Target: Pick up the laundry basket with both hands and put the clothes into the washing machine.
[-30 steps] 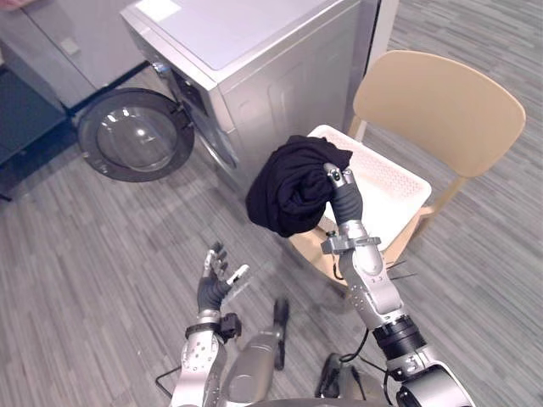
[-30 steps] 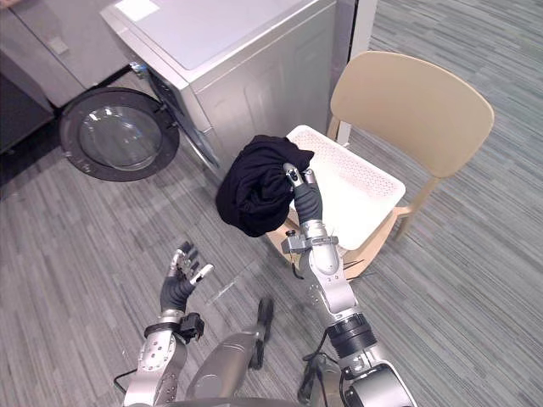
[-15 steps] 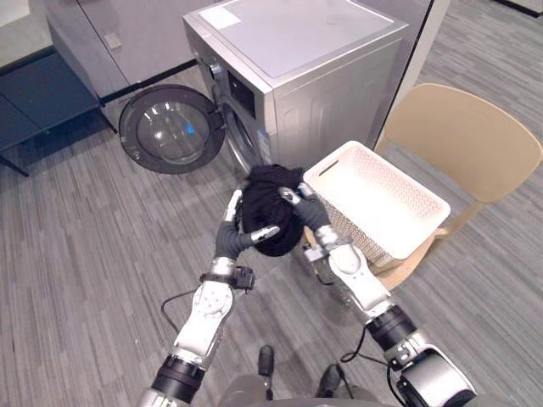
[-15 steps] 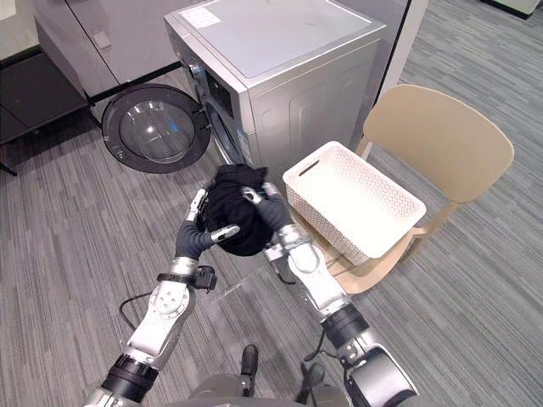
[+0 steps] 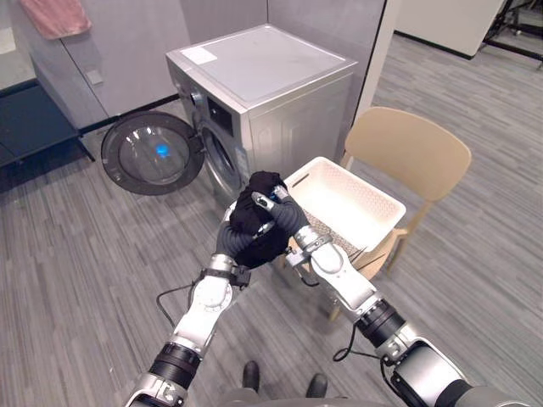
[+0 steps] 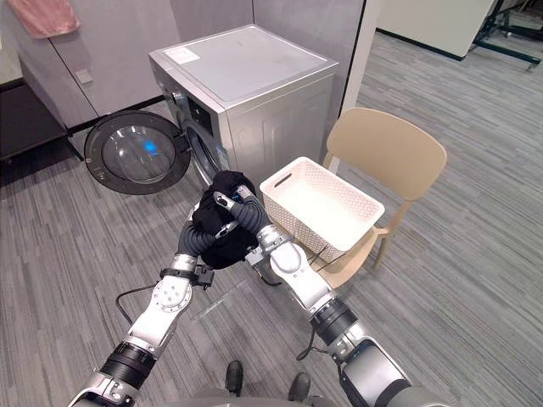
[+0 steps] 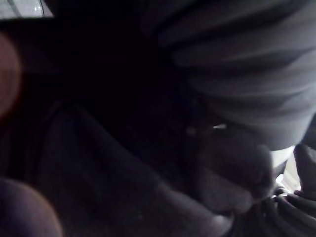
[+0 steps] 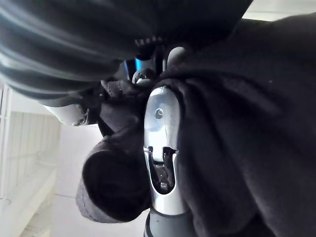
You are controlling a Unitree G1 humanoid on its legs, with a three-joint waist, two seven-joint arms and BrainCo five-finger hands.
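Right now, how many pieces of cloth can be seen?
2: a black bundle gripped between the left robot hand and right robot hand, and a pink cloth far left. The bundle may hide more.

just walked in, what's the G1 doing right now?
Both hands grip a bundle of black clothes, with the left hand on one side and the right hand on the other. They hold it up in front of the washing machine, whose round door is open. The white laundry basket sits on the tan chair, apparently empty.
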